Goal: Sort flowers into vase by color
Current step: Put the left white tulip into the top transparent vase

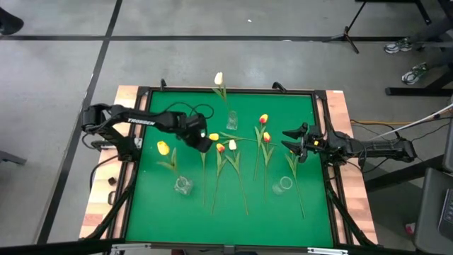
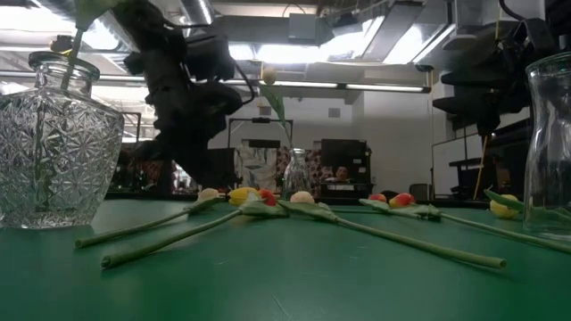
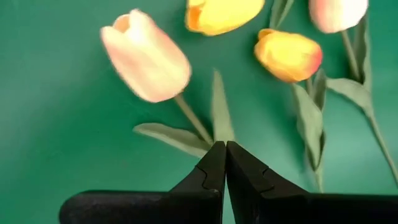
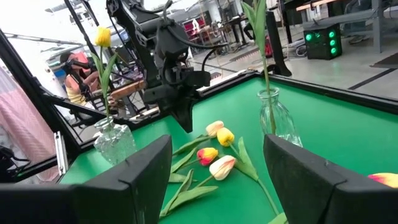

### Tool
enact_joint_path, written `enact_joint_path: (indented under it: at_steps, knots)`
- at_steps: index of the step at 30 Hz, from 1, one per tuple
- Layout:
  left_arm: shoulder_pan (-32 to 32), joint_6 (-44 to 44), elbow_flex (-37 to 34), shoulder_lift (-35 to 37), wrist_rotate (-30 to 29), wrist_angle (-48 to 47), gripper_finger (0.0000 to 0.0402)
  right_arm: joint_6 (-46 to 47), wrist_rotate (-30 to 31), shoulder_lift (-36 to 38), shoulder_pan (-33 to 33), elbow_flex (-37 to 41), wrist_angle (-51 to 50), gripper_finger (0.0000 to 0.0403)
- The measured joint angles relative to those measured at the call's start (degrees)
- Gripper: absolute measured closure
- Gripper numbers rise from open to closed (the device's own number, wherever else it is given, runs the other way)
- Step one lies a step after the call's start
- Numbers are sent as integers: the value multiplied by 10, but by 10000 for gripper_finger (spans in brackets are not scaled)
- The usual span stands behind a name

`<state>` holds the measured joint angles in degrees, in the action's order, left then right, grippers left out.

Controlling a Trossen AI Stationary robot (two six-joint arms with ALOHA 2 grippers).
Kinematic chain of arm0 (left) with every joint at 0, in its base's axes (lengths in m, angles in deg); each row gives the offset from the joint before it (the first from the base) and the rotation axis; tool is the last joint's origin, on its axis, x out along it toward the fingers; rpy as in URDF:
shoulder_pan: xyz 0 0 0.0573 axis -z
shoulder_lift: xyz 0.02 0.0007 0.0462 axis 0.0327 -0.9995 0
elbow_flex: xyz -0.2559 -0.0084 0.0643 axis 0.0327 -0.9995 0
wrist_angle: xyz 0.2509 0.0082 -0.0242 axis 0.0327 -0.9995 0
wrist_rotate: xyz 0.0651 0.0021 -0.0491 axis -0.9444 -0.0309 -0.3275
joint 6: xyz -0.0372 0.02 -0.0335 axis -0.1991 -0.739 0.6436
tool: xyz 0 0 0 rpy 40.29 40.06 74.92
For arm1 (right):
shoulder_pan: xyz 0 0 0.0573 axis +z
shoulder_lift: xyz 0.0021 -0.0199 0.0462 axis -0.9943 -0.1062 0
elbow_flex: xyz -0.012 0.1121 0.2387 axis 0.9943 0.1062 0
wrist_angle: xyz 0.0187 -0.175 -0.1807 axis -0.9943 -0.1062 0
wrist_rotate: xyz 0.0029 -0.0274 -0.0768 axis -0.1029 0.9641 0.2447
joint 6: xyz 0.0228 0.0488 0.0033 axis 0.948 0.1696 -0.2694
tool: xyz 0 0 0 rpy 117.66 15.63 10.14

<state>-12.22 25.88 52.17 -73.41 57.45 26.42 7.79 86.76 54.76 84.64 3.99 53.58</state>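
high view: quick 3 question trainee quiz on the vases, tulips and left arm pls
1. How many glass vases stand on the green mat?
2. True or false: the left gripper has its jaws open.
3. The vase nearest the picture's top holds a tulip of which colour? A white, B orange-red, C purple

Key: 1 three; 2 false, they are shut; 3 A

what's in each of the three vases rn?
Far vase: a white tulip. Left vase: a yellow tulip. Right vase: nothing visible inside.
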Motion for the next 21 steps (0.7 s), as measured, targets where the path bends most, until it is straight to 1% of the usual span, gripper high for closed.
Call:
enact_joint_path:
  at_steps: [3, 11, 14, 18, 21]
  knots:
    - [6, 26, 0, 0, -21, -1, 392, 0, 0, 0, 0, 0, 0, 150]
    - [5, 120, 0, 0, -34, -2, 392, 0, 0, 0, 0, 0, -2, 150]
    - [5, 141, 0, 0, -17, -2, 392, 0, 0, 0, 0, 0, -4, 150]
    - [7, 141, 0, 0, 8, -5, 392, 0, 0, 0, 0, 0, -18, 150]
    - [7, 137, 0, 0, 10, -5, 392, 0, 0, 0, 0, 0, -26, 150]
